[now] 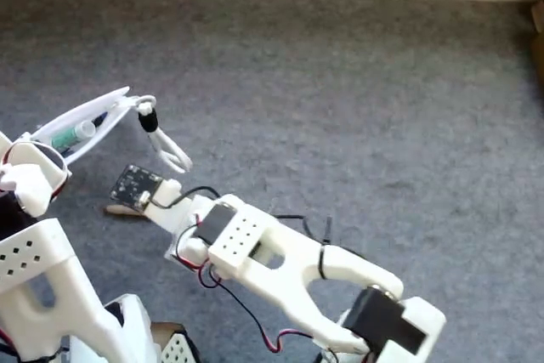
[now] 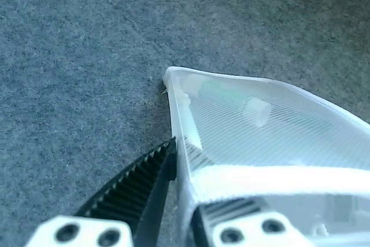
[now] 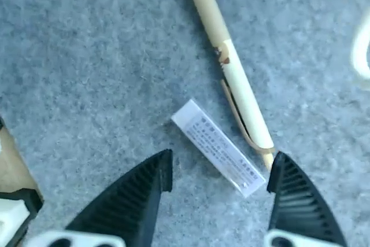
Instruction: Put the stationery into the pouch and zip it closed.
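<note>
The translucent white pouch (image 1: 81, 127) lies tilted at the left, its mouth gaping, with a green-and-white stick (image 1: 72, 134) inside. Its black zip pull (image 1: 149, 119) and white loop (image 1: 174, 155) hang off the right end. My left gripper (image 2: 185, 157) is shut on the pouch (image 2: 260, 125) at its edge. On the carpet a beige pen (image 3: 231, 73) lies beside a small clear labelled case (image 3: 218, 147). My right gripper (image 3: 222, 169) is open just above them, the case between its fingertips and the pen by one tip. In the high view the right wrist's board (image 1: 136, 184) covers that spot.
Grey carpet (image 1: 357, 82) stretches free to the right and far side. A pale wall strip runs along the far edge. The pouch's white loop (image 3: 361, 56) lies close to the pen. The right arm (image 1: 280, 257) crosses the near middle.
</note>
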`<state>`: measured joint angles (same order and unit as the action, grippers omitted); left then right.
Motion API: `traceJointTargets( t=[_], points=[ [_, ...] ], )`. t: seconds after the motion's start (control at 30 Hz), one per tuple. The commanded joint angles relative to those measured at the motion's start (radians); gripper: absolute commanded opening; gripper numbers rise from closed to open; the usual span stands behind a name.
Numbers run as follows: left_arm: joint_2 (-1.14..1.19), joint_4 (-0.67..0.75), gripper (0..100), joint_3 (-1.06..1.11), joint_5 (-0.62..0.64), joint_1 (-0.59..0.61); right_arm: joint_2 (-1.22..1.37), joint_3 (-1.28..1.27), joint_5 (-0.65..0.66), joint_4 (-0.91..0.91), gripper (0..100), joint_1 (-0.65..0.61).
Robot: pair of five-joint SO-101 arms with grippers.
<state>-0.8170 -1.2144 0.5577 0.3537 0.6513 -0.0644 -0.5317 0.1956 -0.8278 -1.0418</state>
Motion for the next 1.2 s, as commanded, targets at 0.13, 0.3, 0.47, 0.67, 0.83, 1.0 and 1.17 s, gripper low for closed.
traceJointTargets(
  t=[0.13,0.3,0.47,0.67,0.83,1.0,1.17],
  points=[
    [-0.036,0.025,1,-0.050,0.006,0.005,0.051,0.061,0.023,-0.005,25.6,-0.031],
    [-0.036,0.025,1,-0.048,0.006,0.005,0.090,0.061,0.023,-0.005,25.6,-0.028],
    [-0.033,0.025,1,-0.048,0.005,0.005,0.133,0.061,0.023,-0.005,25.5,-0.025],
    [-0.031,0.025,1,-0.047,0.005,0.005,0.134,0.061,0.048,-0.005,11.4,-0.007],
    [-0.030,0.025,1,-0.047,0.005,0.005,0.134,0.053,0.117,-0.010,3.4,0.002],
    [-0.030,0.025,1,-0.047,0.005,0.005,0.131,0.059,0.120,-0.090,3.0,0.070],
    [-0.030,0.025,1,-0.047,0.005,0.005,0.058,0.059,0.138,-0.193,3.0,0.185]
  ],
)
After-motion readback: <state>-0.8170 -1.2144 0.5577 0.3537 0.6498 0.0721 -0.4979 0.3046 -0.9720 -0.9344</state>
